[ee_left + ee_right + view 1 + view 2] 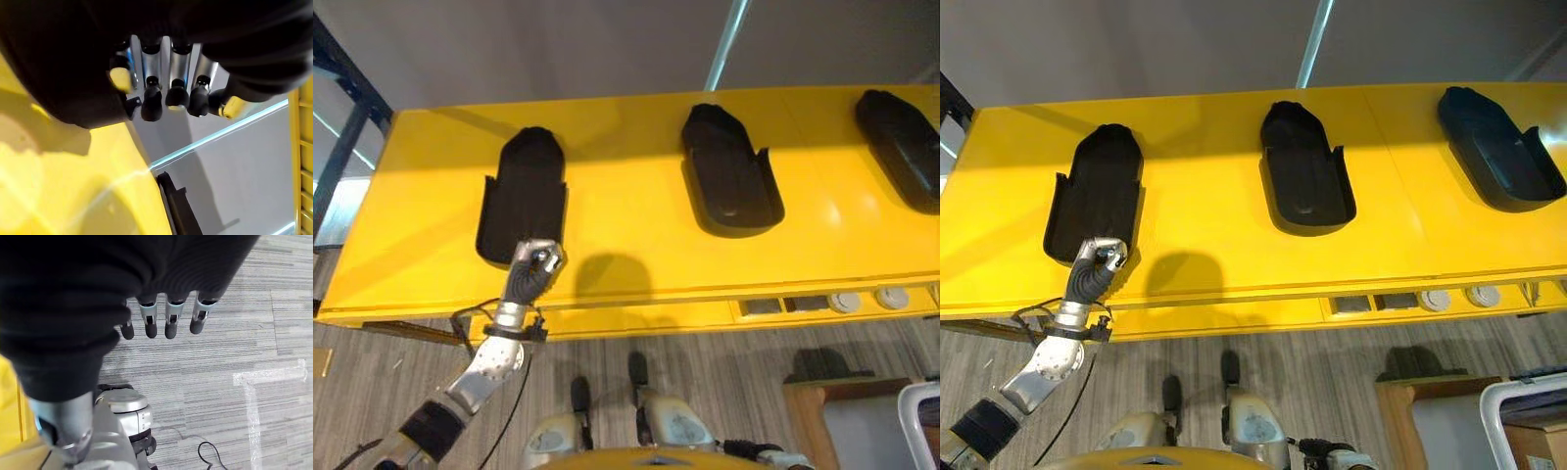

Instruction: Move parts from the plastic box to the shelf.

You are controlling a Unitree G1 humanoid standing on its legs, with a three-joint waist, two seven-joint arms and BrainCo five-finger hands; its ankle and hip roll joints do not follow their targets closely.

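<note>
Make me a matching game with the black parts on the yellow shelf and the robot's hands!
Things:
1. left black part
2. middle black part
3. right black part
4. right hand

Places:
A. hanging over the grey floor
B. at the far right end of the yellow shelf
C. at the centre of the shelf
D. right by the left hand

Pairs: 1-D, 2-C, 3-B, 4-A
</note>
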